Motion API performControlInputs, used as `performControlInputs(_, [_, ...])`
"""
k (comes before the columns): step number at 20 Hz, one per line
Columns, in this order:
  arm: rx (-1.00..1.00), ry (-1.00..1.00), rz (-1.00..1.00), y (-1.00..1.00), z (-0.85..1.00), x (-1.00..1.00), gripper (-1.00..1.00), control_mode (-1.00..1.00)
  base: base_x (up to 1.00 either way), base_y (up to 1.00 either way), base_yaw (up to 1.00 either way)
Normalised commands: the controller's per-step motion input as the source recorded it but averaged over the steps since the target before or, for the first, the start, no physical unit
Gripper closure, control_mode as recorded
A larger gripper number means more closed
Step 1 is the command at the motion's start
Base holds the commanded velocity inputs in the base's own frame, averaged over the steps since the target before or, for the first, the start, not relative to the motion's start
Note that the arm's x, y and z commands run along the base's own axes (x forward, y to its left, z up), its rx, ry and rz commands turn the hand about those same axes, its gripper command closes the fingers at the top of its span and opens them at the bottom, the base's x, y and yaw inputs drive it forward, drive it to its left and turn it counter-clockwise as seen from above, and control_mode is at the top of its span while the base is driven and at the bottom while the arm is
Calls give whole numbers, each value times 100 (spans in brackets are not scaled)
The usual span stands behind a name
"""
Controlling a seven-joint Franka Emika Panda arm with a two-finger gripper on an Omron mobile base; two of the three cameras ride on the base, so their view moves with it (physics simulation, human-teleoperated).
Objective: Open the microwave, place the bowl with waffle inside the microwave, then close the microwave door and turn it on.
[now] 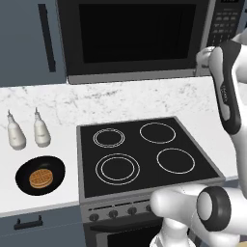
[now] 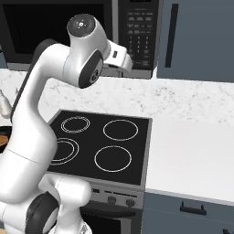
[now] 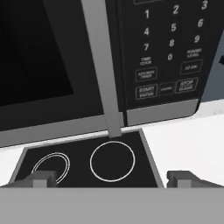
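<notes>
Microwave (image 1: 135, 41) hangs shut above the stovetop (image 1: 144, 157). Bowl (image 1: 40, 175) with its waffle (image 1: 40, 178) sits on the worktop (image 1: 53, 108) at nine o'clock of the stovetop. Jaws (image 3: 112, 178) spread wide, holding nothing, facing the door handle (image 3: 103, 65).

I see the microwave (image 1: 140, 41) with its door (image 1: 132, 36) closed above the black stovetop (image 1: 144, 154). On the desk (image 1: 58, 103) left of it, the waffle (image 1: 40, 178) lies in the black bowl (image 1: 40, 175), just before two white bottles (image 1: 28, 130).
</notes>
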Motion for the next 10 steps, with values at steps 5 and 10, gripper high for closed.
performControlInputs(5, [0, -12, 0, 0, 0, 40, -100, -100, 0, 0, 0])
performControlInputs(10, [0, -9, 0, 0, 0, 42, -100, -100, 0, 0, 0])
